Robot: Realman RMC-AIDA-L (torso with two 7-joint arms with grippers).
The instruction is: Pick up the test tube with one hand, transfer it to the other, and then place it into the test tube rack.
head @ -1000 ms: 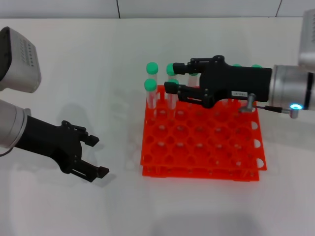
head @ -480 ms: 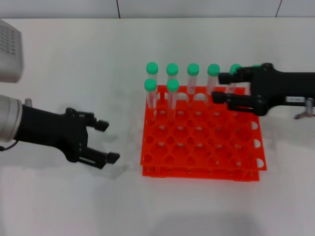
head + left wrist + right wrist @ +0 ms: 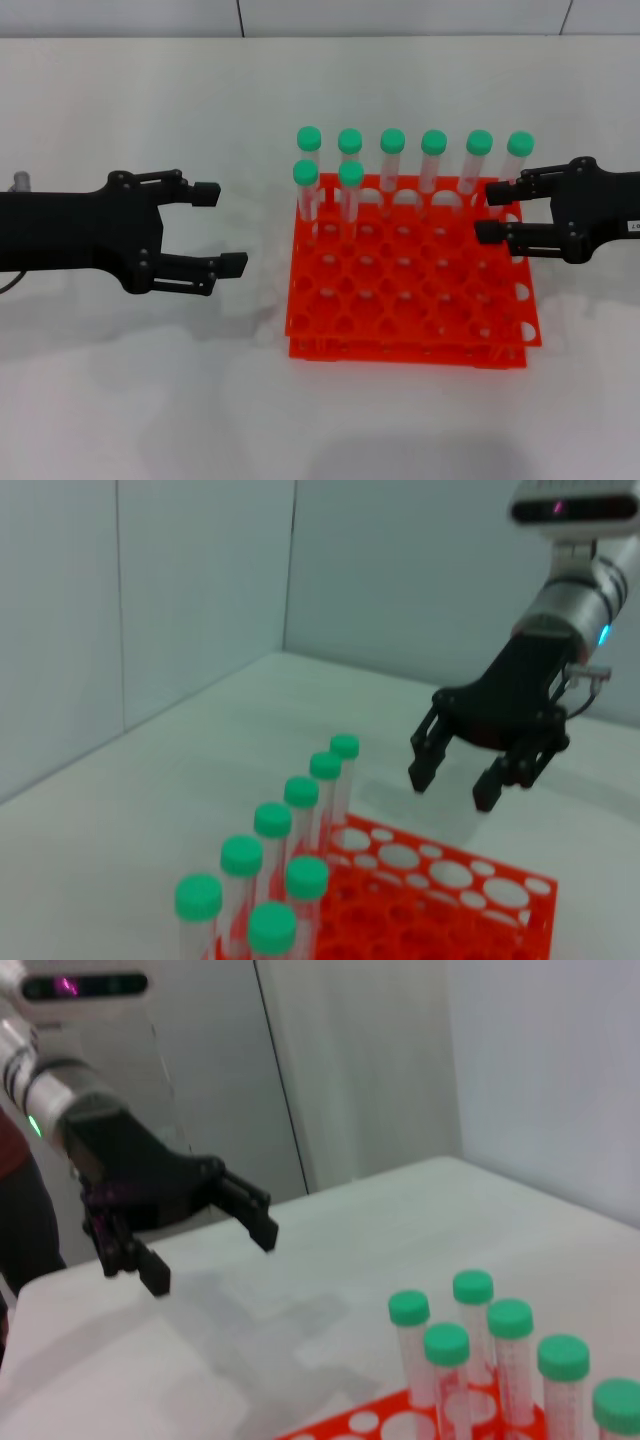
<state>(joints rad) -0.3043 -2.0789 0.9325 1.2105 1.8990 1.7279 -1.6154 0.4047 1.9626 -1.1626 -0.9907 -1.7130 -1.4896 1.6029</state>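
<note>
Left gripper (image 3: 218, 228) and right gripper (image 3: 492, 212), the first spread wide, the second partly open, both empty, flank the test tube rack (image 3: 410, 298). Eight green-capped tubes stand upright in it; the placed test tube (image 3: 348, 205) stands apart from both jaws.

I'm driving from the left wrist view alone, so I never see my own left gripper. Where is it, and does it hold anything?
Observer: The left gripper hangs over the white table, to the left of the orange-red plastic rack and apart from it.
Operator: Open or shut?
Observer: Open, with nothing between its fingers.
Operator: And the rack's near rows, which are cut off for me?
Observer: Bare holes. The green-capped clear tubes stand only in the two far rows.
</note>
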